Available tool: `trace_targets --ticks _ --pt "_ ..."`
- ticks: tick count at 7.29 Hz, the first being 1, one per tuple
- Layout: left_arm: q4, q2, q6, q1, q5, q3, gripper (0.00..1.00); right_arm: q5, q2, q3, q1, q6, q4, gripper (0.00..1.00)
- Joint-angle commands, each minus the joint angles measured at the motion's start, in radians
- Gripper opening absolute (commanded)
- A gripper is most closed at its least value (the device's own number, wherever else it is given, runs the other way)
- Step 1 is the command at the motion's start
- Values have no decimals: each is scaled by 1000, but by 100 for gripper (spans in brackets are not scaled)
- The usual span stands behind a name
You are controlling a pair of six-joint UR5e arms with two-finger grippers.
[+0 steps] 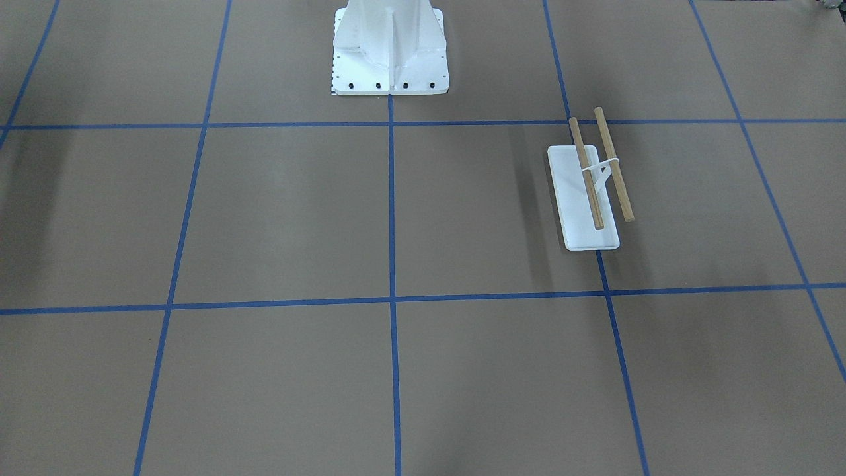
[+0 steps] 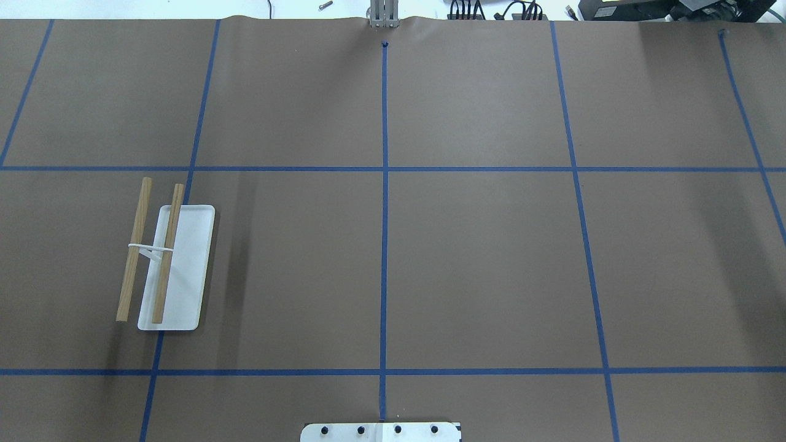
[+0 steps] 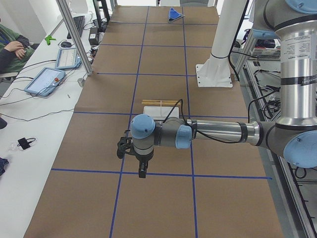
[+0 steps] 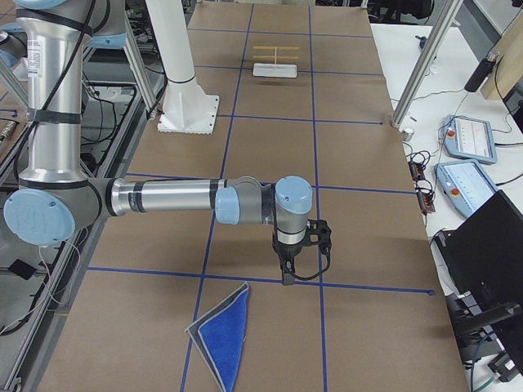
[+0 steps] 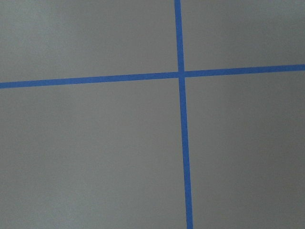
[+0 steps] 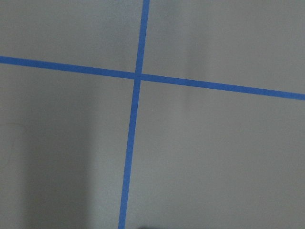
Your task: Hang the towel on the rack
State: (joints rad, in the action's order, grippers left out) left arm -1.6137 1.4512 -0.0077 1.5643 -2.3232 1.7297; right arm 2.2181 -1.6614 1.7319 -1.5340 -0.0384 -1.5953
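Note:
The rack [image 1: 581, 225] stands on the robot's left half of the table, a white base with two wooden dowels [image 2: 167, 252]; nothing hangs on it. It also shows in the side views [image 3: 154, 112] [image 4: 274, 70]. The blue towel [image 4: 222, 335] lies crumpled flat at the table's right end, small and far in the exterior left view [image 3: 173, 15]. My left gripper [image 3: 141, 171] points down above the table, toward the left end from the rack. My right gripper [image 4: 288, 273] points down above a tape line, beside the towel and apart from it. I cannot tell whether either is open or shut.
The white robot pedestal [image 1: 390, 53] [image 2: 381, 431] is bolted at mid-table. Blue tape lines grid the brown surface. Metal posts [image 3: 74, 37] [image 4: 421, 65] and desks with tablets [image 3: 47, 79] [image 4: 466, 135] line the operators' side. A person's arm [image 3: 12, 49] rests there.

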Motion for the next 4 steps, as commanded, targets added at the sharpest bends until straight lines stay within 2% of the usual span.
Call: trace_targets --ticks 1,3,4 --pt "2 0 0 0 -1 4 99 0 2 0 0 0 0 100" --pt "2 0 2 0 1 16 99 -2 6 3 0 0 0 100" --pt "0 1 2 0 4 34 99 -2 6 38 0 -1 0 100"
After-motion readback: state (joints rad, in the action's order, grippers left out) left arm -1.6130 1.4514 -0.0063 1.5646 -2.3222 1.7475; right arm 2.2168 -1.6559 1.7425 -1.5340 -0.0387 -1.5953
